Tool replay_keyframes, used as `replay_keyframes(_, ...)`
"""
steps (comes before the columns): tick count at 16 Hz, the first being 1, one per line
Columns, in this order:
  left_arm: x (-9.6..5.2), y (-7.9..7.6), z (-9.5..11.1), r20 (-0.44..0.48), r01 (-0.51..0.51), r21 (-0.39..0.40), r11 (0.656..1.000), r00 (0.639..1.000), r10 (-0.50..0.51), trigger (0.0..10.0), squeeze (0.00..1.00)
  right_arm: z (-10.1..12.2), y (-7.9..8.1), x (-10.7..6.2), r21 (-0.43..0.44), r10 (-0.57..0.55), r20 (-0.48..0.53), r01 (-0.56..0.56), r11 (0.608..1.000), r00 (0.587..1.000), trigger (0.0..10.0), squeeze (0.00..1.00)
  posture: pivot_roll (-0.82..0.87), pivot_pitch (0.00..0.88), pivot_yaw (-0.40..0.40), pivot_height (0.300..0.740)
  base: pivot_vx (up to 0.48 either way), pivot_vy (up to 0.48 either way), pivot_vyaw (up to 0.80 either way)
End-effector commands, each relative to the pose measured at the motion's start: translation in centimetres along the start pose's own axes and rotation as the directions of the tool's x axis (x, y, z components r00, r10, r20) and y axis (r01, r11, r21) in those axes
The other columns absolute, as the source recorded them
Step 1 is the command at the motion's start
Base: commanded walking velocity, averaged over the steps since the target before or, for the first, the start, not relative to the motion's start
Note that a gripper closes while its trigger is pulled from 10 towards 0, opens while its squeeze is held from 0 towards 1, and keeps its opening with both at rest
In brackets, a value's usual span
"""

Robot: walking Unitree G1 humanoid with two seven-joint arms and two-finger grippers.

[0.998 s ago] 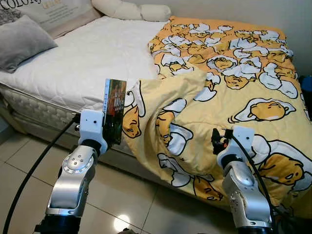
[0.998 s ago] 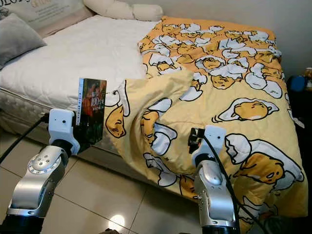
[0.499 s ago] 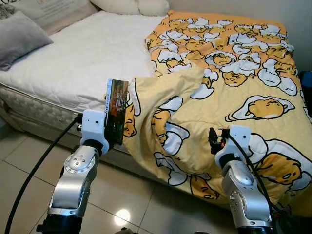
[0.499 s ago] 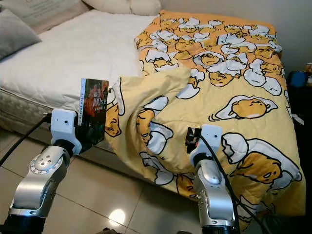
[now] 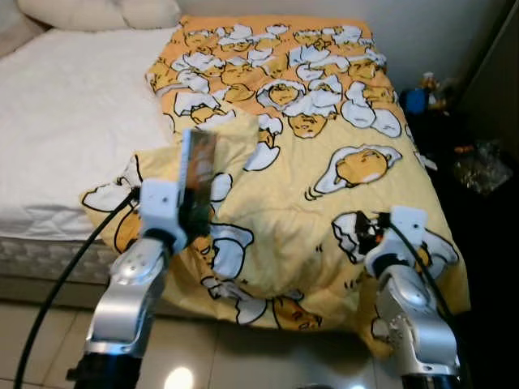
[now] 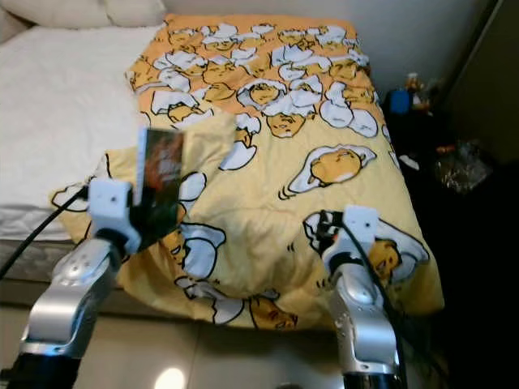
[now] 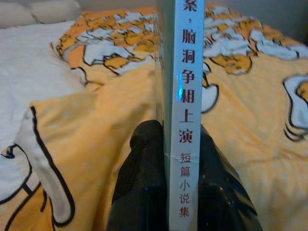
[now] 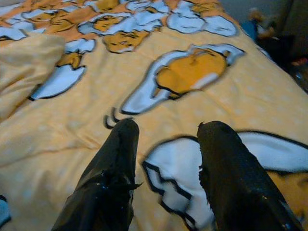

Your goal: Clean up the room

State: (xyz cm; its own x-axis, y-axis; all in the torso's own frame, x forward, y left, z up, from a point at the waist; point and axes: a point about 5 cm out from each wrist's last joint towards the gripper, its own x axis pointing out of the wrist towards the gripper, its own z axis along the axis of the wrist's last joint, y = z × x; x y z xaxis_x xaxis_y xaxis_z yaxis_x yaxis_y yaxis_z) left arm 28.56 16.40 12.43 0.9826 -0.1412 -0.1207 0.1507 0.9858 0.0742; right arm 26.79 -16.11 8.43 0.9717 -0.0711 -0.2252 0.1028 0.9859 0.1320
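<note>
The left gripper [image 7: 166, 159] pinches a thin book [image 5: 197, 166] upright between its two black fingers [image 7: 139, 173], white spine with printed characters facing the wrist camera, raised over the near edge of the bed [image 5: 49, 235]. Directly beyond the book lies a yellow blanket [image 5: 324, 162] printed with egg figures, rumpled into a folded-back hump just behind the book and hanging over the foot of the bed toward the tiled floor [image 5: 195, 356]. To the robot's left of the blanket the white quilted mattress [image 5: 65, 105] is bare, with pale pillows [image 5: 89, 12] at its far end. The right gripper [image 8: 166, 154] hovers low above the blanket with its fingers spread apart and nothing between them. At the robot's right, beside the bed, is a dark corner with clutter (a blue object [image 5: 415, 100], and something crinkly [image 5: 482, 166] too dim to identify).
</note>
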Motion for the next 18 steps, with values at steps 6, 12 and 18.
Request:
replay_keyframes(6,-0.07,1.16,0.66,0.023,-0.034,0.011,0.999,0.999,0.034,10.0,0.0,-0.04,0.64,0.15,0.012,0.006,-0.011,-0.006,1.0,1.0,10.0,0.0,-0.03,0.0,0.049,0.74,0.226,0.0,-0.18)
replay_keyframes(12,0.19,0.95,0.66,0.014,-0.011,0.02,1.0,1.0,0.011,10.0,0.0,-0.17,0.34,0.04,0.019,-0.023,-0.015,0.024,1.0,1.0,10.0,0.0,-0.04,0.0,0.064,0.74,0.0,0.0,0.0)
replay_keyframes(18,0.39,0.89,0.61,0.009,-0.006,0.02,1.0,1.0,0.006,10.0,0.0,-0.23,0.2,0.03,0.023,-0.035,-0.019,0.036,0.999,0.999,10.0,0.0,-0.04,0.0,0.066,0.74,0.0,0.291,0.0)
